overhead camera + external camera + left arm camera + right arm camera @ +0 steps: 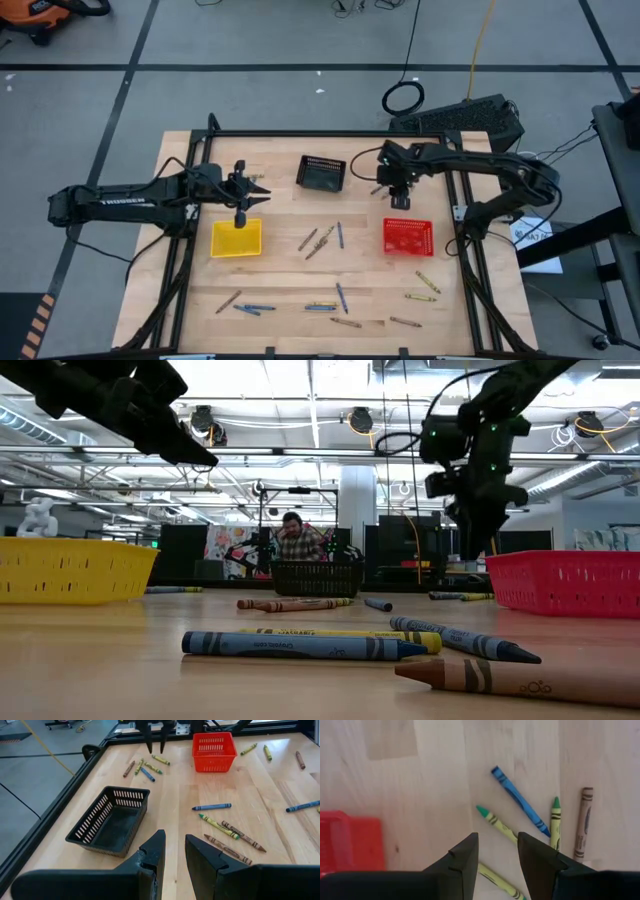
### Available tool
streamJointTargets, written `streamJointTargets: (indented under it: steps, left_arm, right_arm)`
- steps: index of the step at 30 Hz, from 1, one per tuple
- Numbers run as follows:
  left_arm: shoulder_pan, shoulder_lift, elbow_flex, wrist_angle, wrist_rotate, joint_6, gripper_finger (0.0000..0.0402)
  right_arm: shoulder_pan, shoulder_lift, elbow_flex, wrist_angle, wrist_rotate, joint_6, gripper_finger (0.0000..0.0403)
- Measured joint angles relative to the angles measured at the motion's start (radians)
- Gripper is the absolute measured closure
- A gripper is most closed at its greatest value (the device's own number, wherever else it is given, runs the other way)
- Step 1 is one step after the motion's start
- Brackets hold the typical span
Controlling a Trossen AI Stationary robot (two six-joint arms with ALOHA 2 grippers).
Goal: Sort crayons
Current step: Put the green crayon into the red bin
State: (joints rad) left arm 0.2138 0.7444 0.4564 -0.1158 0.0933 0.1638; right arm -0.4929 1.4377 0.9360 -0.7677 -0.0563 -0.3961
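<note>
Both grippers hang parted and empty: the right gripper over five crayons, blue, three yellow-green and brown, beside the red basket. The high and low views show the left gripper above the yellow basket, other crayons scattered.

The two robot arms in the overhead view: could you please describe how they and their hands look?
Both arms are dark, jointed and slim. The left arm bears pale lettering along its side; the right arm trails dark cables. The left hand and right hand each end in two black, wedge-shaped fingers.
</note>
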Motion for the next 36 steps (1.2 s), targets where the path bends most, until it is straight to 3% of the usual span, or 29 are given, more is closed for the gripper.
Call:
streamJointTargets:
  steps: [14,36]
  left_arm:
    - [0.000,0.000,0.000,-0.001,0.000,-0.001,0.0320]
    - [0.000,0.000,0.000,-0.006,0.000,-0.002,0.0320]
  right_arm:
    - [-0.031,0.110,0.000,0.025,0.002,-0.089,0.0277]
    - [-0.031,0.228,0.001,0.046,0.007,-0.085,0.0277]
